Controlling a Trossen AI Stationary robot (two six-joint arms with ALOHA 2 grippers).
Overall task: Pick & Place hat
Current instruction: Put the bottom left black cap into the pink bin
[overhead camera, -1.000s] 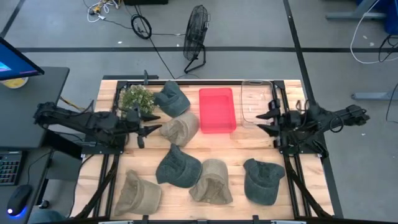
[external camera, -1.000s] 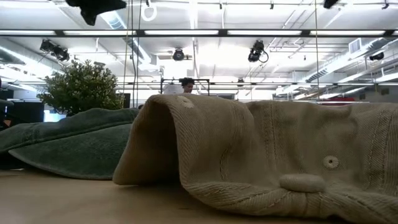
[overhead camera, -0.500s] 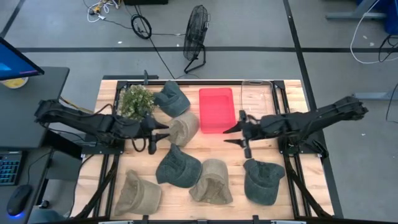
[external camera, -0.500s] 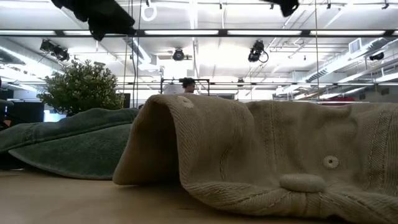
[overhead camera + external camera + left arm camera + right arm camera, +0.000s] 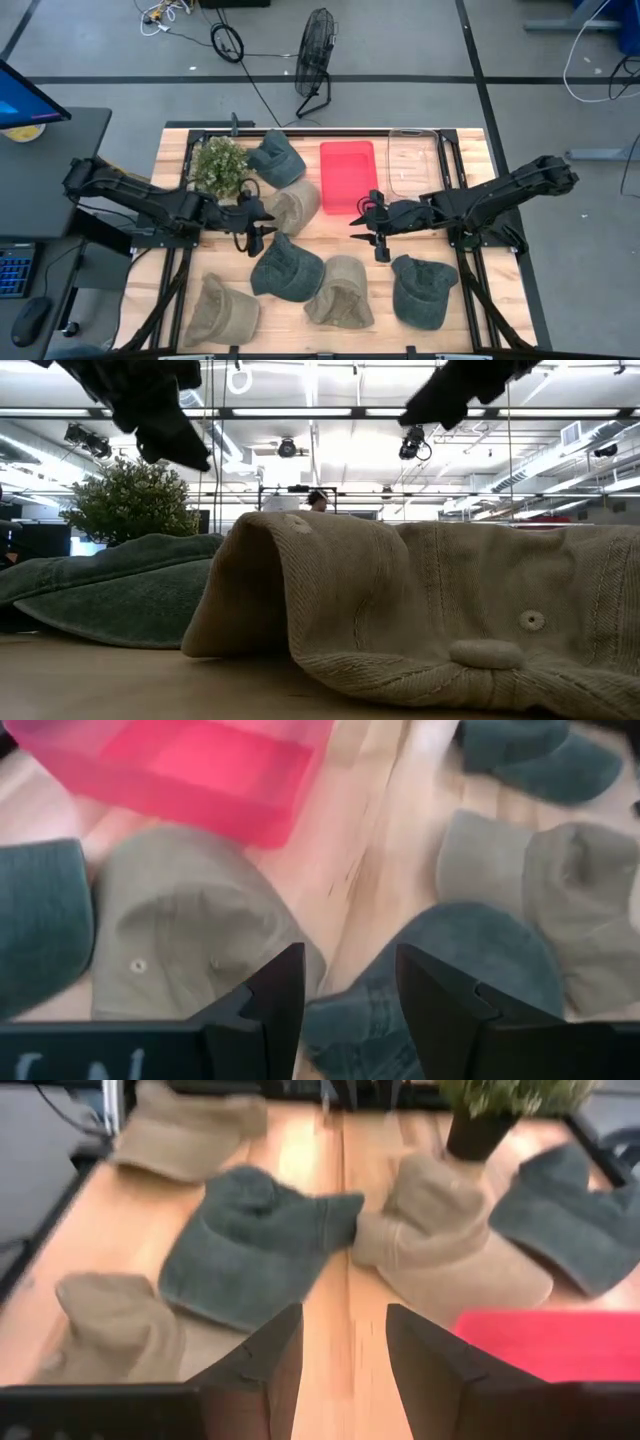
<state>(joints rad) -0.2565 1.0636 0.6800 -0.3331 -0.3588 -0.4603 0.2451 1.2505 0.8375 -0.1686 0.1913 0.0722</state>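
Note:
Several caps lie on the wooden table: a green one (image 5: 277,158) and a tan one (image 5: 290,205) at the far left, a green one (image 5: 285,268) in the middle, and a tan one (image 5: 340,292), a green one (image 5: 424,290) and a tan one (image 5: 222,310) near the front edge. My left gripper (image 5: 255,222) is open above the table, between the far tan cap (image 5: 190,935) and the middle green cap (image 5: 470,960). My right gripper (image 5: 368,225) is open above bare wood near the red bin, facing the middle green cap (image 5: 250,1250) and the far tan cap (image 5: 450,1240). Neither touches a cap.
A red bin (image 5: 349,177) and a clear container (image 5: 412,165) stand at the far middle and right. A potted plant (image 5: 220,160) stands at the far left. Bare wood lies between the two grippers.
My right gripper has gone from the table's right edge toward its middle, stopping near the red bin's front. My left gripper has gone toward the table's right and slightly nearer, beside the far tan cap. The caps have not moved.

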